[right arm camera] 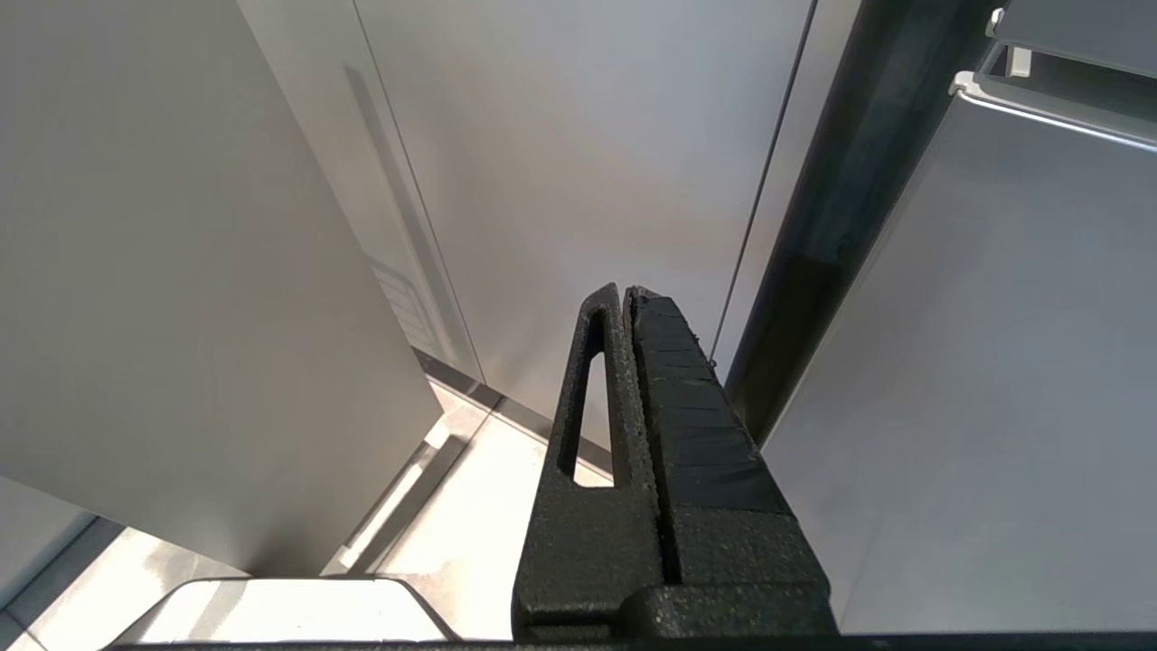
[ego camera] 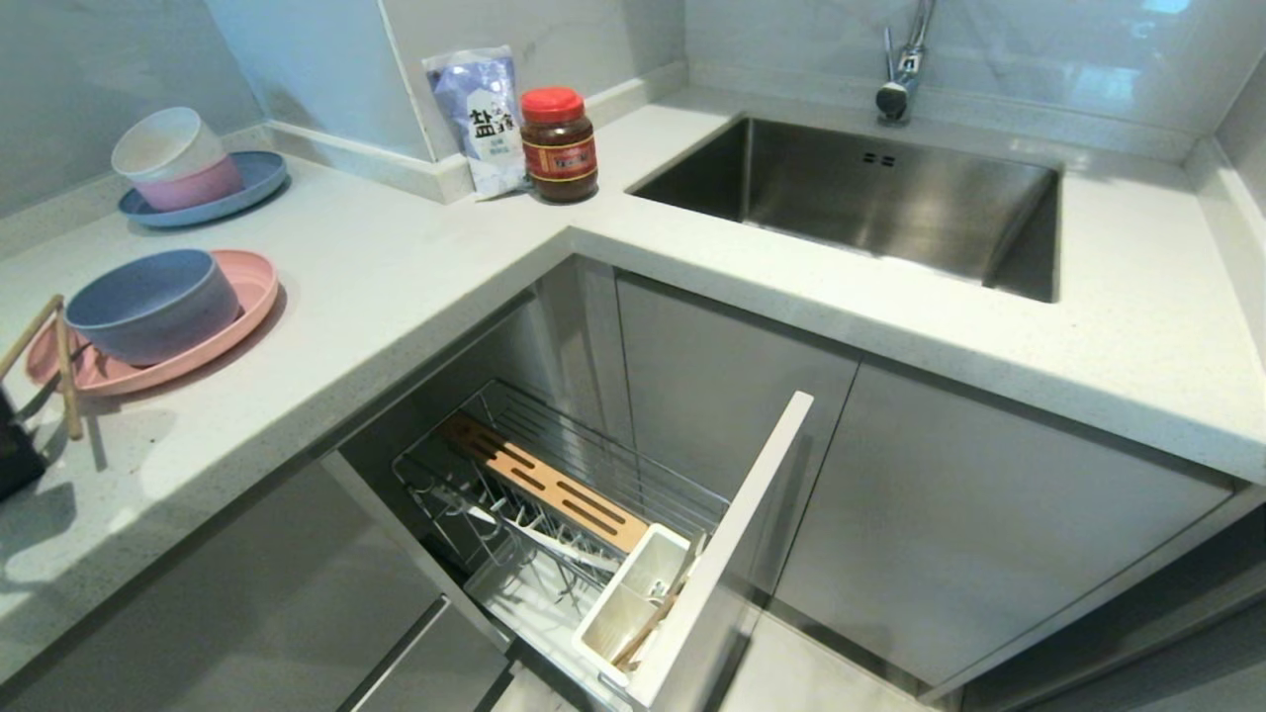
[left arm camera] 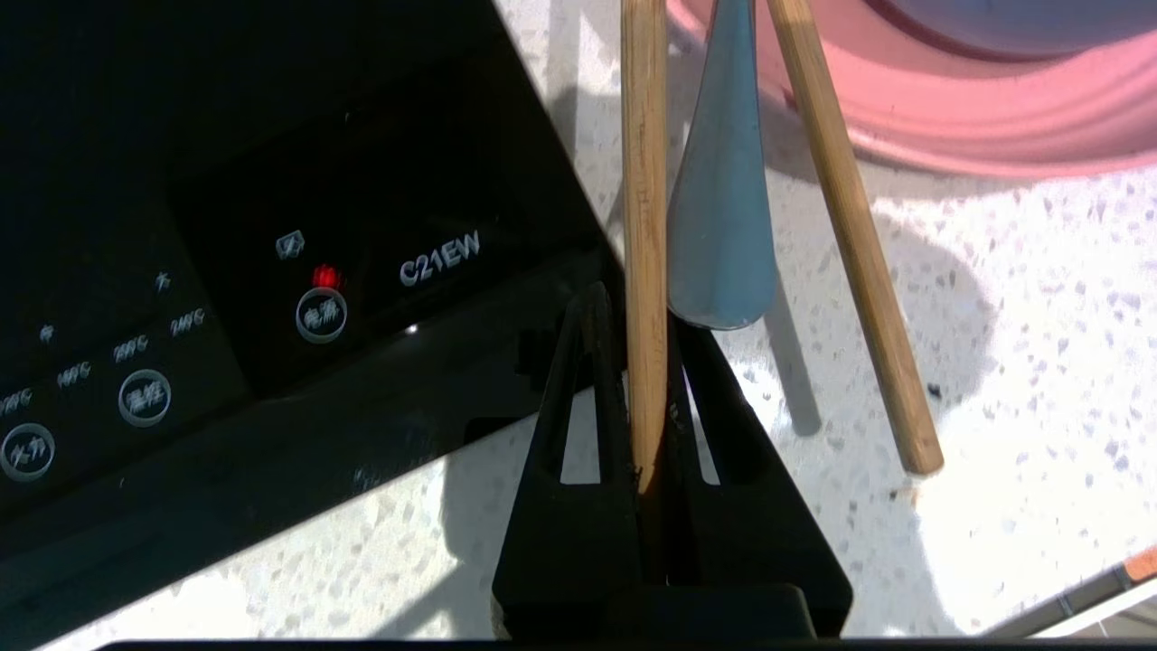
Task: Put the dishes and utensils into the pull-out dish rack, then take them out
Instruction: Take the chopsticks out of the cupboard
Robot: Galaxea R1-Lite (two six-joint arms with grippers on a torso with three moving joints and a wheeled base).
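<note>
Left end effector (left arm camera: 644,312) clamps one chopstick (left arm camera: 644,181) (tip cut off); right end effector (right arm camera: 628,294) closed, empty.

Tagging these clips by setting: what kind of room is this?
A home kitchen, most likely: an L-shaped countertop with a steel sink and tap, plus a pull-out dish rack below.

Strong light is striking the countertop (ego camera: 415,287), casting hard shadows toward five o'clock; glare is washing out the sink (ego camera: 890,198) wall, and edges are bowing slightly.
</note>
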